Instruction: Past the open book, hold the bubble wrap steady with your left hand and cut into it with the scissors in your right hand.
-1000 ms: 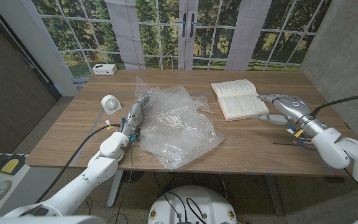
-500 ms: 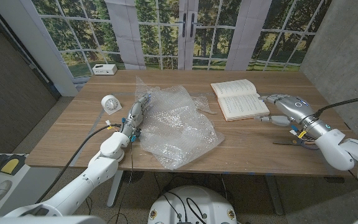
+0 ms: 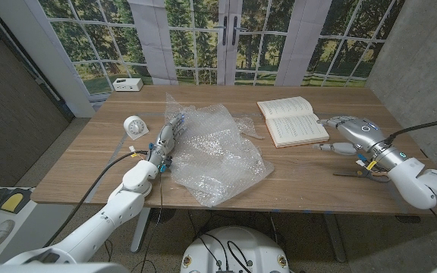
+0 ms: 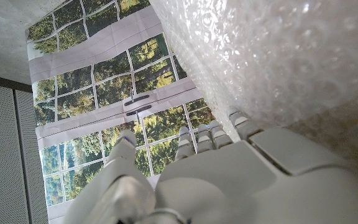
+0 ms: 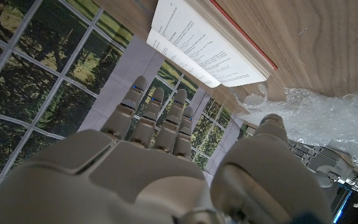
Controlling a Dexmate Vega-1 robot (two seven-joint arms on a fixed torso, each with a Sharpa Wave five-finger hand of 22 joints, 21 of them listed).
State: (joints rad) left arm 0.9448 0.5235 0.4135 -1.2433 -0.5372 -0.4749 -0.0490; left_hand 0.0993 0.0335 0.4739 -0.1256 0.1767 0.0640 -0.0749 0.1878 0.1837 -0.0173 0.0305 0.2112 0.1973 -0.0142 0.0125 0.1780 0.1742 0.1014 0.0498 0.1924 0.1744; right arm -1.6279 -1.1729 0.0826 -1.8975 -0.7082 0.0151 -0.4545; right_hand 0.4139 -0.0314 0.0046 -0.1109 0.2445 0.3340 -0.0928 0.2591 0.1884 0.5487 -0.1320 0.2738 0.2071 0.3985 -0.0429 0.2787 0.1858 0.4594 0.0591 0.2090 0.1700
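A crumpled sheet of clear bubble wrap (image 3: 215, 152) lies mid-table, also seen close up in the left wrist view (image 4: 278, 56). My left hand (image 3: 167, 136) stands at its left edge, fingers stretched out along the wrap and holding nothing. The open book (image 3: 293, 120) lies right of the wrap, pages up (image 5: 210, 43). My right hand (image 3: 351, 133) hovers just right of the book, fingers apart and empty. Dark scissors (image 3: 347, 174) lie on the table beside my right forearm, their handles partly hidden by it.
A small white clock (image 3: 134, 126) stands left of my left hand. A white box (image 3: 127, 84) sits at the far left corner of the wooden table (image 3: 89, 167). A printed backdrop of windows and a door hangs behind the table.
My right hand has drifted slightly to the right, away from the book. The left hand, the wrap and the scissors have stayed put.
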